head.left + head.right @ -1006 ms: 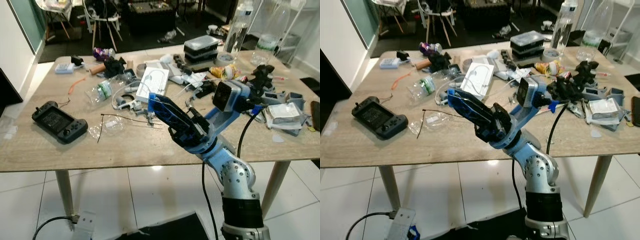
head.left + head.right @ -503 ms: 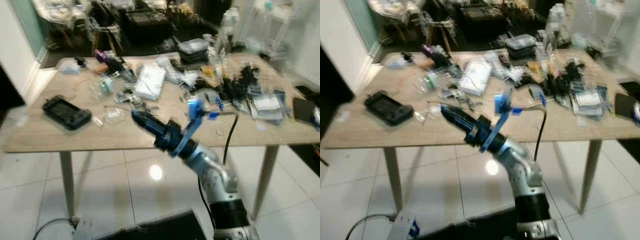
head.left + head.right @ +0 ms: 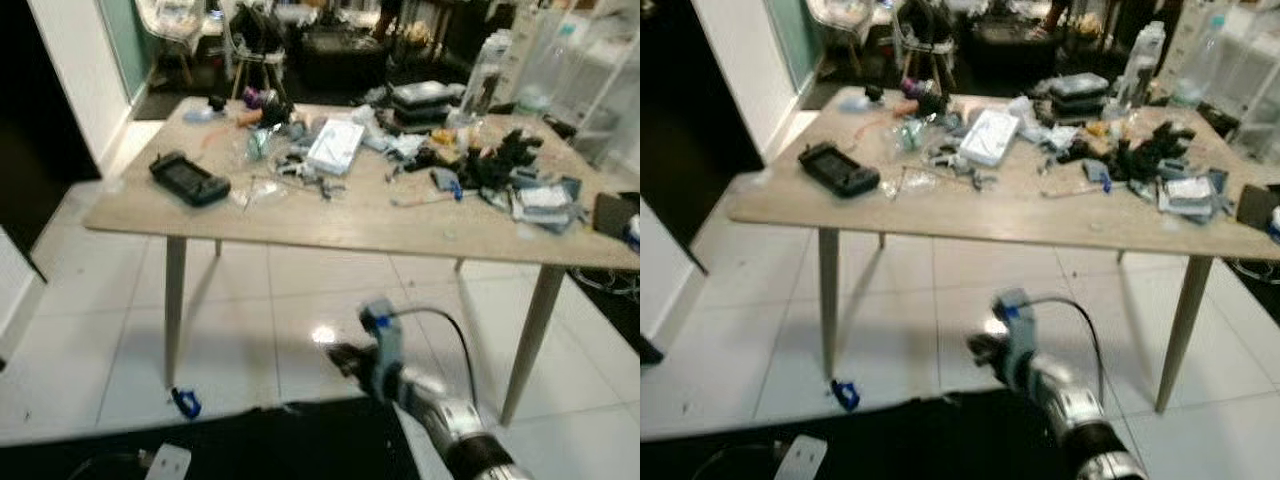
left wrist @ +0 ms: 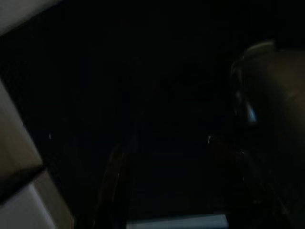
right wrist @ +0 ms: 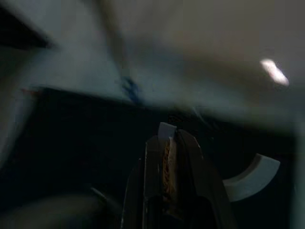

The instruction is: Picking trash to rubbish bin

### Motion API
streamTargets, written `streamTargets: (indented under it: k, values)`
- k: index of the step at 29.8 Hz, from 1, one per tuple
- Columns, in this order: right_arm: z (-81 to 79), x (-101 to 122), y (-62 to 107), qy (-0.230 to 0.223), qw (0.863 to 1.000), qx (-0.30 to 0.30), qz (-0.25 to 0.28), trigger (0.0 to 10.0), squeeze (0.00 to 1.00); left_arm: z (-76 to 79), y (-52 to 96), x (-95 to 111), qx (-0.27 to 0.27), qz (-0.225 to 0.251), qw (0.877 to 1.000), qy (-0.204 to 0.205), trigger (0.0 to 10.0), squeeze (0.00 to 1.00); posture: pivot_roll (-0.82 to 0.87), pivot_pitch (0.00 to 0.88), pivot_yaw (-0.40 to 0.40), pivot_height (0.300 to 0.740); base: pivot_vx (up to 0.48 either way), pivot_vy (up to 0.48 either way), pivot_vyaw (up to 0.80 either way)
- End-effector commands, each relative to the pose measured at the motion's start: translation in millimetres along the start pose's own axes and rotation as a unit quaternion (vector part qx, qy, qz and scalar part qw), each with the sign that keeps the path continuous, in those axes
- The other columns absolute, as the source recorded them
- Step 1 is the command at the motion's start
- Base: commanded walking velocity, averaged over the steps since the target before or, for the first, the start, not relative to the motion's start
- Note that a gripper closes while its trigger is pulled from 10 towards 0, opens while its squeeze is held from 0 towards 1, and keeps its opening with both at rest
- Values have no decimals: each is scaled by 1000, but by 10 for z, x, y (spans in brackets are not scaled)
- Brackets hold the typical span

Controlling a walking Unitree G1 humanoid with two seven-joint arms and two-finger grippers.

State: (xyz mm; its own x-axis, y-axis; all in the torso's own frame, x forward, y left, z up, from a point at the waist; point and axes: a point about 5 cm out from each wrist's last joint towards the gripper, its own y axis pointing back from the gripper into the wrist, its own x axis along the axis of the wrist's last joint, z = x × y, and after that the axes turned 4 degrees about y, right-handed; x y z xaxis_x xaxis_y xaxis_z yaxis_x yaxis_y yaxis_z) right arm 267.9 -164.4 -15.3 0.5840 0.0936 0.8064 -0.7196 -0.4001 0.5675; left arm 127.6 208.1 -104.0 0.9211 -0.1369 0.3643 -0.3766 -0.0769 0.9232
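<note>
My right gripper [image 3: 342, 358] hangs low over the white tiled floor, in front of the wooden table [image 3: 330, 218] and well below its top. In the right wrist view its black fingers [image 5: 188, 157] are pressed shut, and a small pale scrap [image 5: 167, 129] pokes out at their tips with an orange-brown strip between them. On the table, blurred, lie clear plastic wrappers [image 3: 262, 188] and other litter. The left wrist view is very dark; my left gripper hangs idle over a dark surface.
A black game controller [image 3: 187, 180], a white box [image 3: 336, 146], stacked containers [image 3: 425, 100] and a clear bottle [image 3: 483, 75] crowd the table. A small blue object [image 3: 185, 402] and a white power strip [image 3: 165, 462] lie on the floor by a black mat [image 3: 250, 440]. A dark doorway is at left.
The camera has pulled far back from the table, so the whole scene has shifted. My right arm has dropped from table height to low over the floor.
</note>
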Motion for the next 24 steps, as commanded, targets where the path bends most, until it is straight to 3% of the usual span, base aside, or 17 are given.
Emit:
streamTargets:
  k: [1, 2, 3, 4, 5, 7, 8, 9, 13, 15, 20, 24]
  values:
    - [172, -321, 136, -30, 996, -68, -47, 10000, 0, 10, -1, 6, 0, 2, 1000, -7, 10000, 0, -12, 0, 16, 740, -371, 0, 0]
    - [321, -592, 305, -42, 987, -127, -92, 10000, 0, 24, 0, -16, -2, 0, 1000, -8, 10000, 0, -14, 0, 16, 740, -371, 0, 0]
    - [506, -976, 610, -45, 965, -204, -159, 10000, 0, 48, 3, -57, -6, -5, 1000, -12, 10000, 0, -19, 9, 18, 740, -371, 0, 0]
    - [506, -976, 610, -45, 965, -204, -159, 10000, 0, 48, 3, -57, -6, -5, 1000, -12, 10000, 0, -19, 9, 18, 740, -371, 0, 0]
    - [564, -1140, 759, -40, 954, -226, -190, 10000, 0, 54, 5, -78, -7, -8, 1000, -15, 10000, 0, -19, 9, 18, 740, -371, 0, 0]
    - [591, -1228, 845, -37, 948, -236, -208, 10000, 0, 56, 6, -90, -8, -10, 1000, -17, 10000, 0, -19, 9, 18, 740, -371, 0, 0]
    - [643, -1394, 1028, -30, 937, -253, -239, 10000, 0, 29, 10, -109, -8, -12, 1000, -24, 10000, 0, -30, 51, 15, 740, -371, 0, 0]
    - [657, -1432, 1075, -28, 934, -258, -246, 10000, 0, 8, 12, -111, -7, -12, 1000, -26, 10000, 0, -33, 53, 15, 740, -371, 0, 0]
    - [634, -1462, 1080, -29, 934, -259, -245, 10000, 0, -85, 18, -98, 2, -13, 999, -33, 10000, 0, -35, 45, 17, 740, -371, 0, 0]
    - [525, -1491, 1001, -21, 937, -245, -249, 10000, 0, -233, 23, 17, 23, 2, 1000, -20, 10000, 0, -1, 40, 25, 740, -375, 0, 0]
    - [443, -1479, 910, -12, 937, -236, -257, 10000, 0, -370, 31, 184, 50, 28, 998, 31, 10000, 0, 37, 32, 50, 740, -371, 0, 0]
    - [406, -1370, 780, -1, 940, -237, -245, 10000, 0, -457, 44, 234, 57, 32, 998, 26, 10000, 0, 36, 22, 76, 740, -371, 0, 0]
